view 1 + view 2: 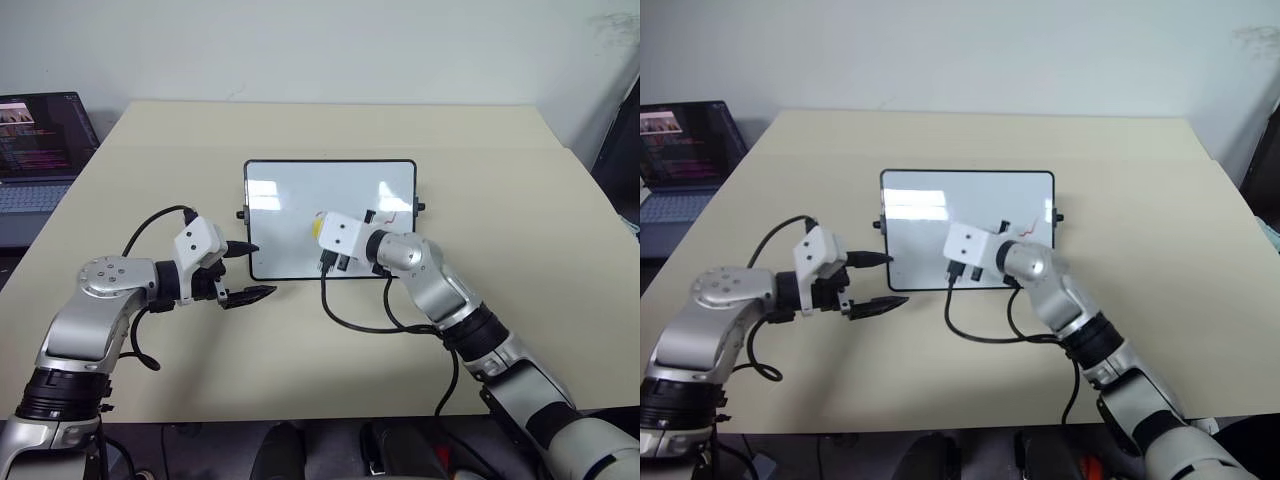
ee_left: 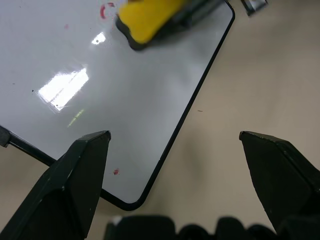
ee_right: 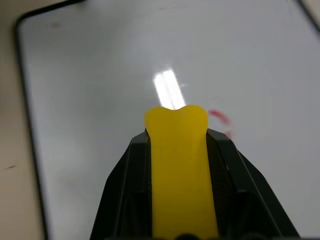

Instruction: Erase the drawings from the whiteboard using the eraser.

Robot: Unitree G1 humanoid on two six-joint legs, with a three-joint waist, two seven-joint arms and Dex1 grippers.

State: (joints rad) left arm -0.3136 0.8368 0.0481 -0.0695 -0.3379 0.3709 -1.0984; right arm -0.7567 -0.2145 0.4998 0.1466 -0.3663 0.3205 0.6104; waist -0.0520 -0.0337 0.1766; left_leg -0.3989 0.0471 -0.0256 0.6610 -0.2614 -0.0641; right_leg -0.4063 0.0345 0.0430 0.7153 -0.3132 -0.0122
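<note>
My right tool (image 3: 177,150) pinches the yellow eraser (image 3: 179,165), squeezed at the tip, over the glossy whiteboard (image 1: 290,215). Red drawings (image 1: 393,207) at center-right. Left tool (image 1: 252,270) wide, empty.

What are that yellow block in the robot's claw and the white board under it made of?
The eraser looks like soft foam: matte yellow, and it pinches in where the right gripper squeezes it. The whiteboard looks like a hard, glossy coated panel, since it mirrors the ceiling light, inside a thin black frame, probably plastic.
</note>
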